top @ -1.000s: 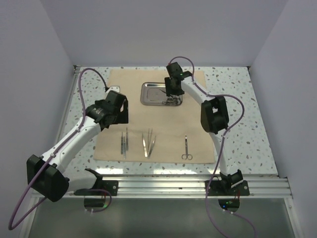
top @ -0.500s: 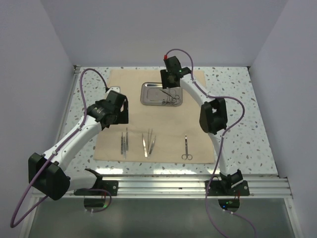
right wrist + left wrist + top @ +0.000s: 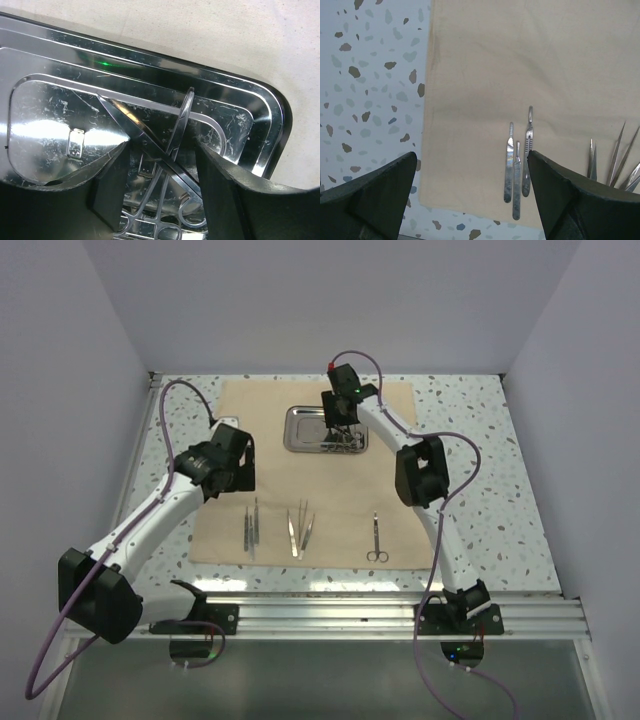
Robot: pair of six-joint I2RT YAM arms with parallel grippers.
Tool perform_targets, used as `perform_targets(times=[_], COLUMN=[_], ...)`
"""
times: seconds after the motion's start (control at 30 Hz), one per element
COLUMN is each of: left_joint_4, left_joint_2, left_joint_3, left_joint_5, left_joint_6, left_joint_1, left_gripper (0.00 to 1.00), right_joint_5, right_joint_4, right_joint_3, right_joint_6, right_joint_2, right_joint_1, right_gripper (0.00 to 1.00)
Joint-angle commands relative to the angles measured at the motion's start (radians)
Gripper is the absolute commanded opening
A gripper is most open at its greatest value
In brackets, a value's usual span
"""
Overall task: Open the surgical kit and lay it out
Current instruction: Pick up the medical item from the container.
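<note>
So the beige cloth wrap is spread flat on the speckled bench, and everything sits on it. Along the wrap's near edge there's a tidy row. At the left end are three scalpel handles lying side by side. The tweezers are about mid-edge with their tips fanned apart, and a single pair of scissors lies toward the right end, rings pointing at the near edge.

A bit further in, the left gripper hangs above the wrap's left side. Its fingers are spread about as wide as they go, with nothing between them but bare cloth and the scalpel handles below.

Up at the far part of the wrap, about mid-width, is the shiny steel tray with a tangle of ring-handled instruments inside. The right gripper is down in the tray. Its fingers are roughly half open and sit either side of that tangle, with crossed blades and shafts between them. They don't look pinched onto anything, though I can't tell if they're touching the metal.
</note>
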Motion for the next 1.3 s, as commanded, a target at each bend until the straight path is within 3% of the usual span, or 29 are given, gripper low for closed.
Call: perform_targets(times=[0.0, 0.2, 0.53, 0.73, 1.27], left_joint_4=[0.026, 0.039, 0.059, 0.071, 0.057], left_joint_2=[-0.013, -0.007, -0.011, -0.002, -0.042], left_joint_3=[-0.005, -0.008, -0.037, -0.036, -0.025], left_joint_5=[-0.001, 0.007, 0.025, 0.041, 0.058], left_joint_6=[0.033, 0.039, 0.045, 0.05, 0.031], left_joint_1=[0.018, 0.036, 0.059, 0.067, 0.07], left_gripper=[0.96, 0.96, 0.96, 0.96, 0.96], right_joint_5=[-0.019, -0.02, 0.011, 0.049, 0.1], right_joint_4=[0.008, -0.004, -0.024, -0.044, -0.051], right_joint_3=[0.033, -0.001, -0.053, -0.049, -0.024], right_joint_6=[0.011, 0.019, 0.034, 0.02, -0.024], right_joint_2=[0.015, 0.028, 0.043, 0.017, -0.185], right_joint_1=[0.016, 0.043, 0.065, 0.062, 0.045], right_gripper=[0.59, 0.54, 0.09, 0.04, 0.03])
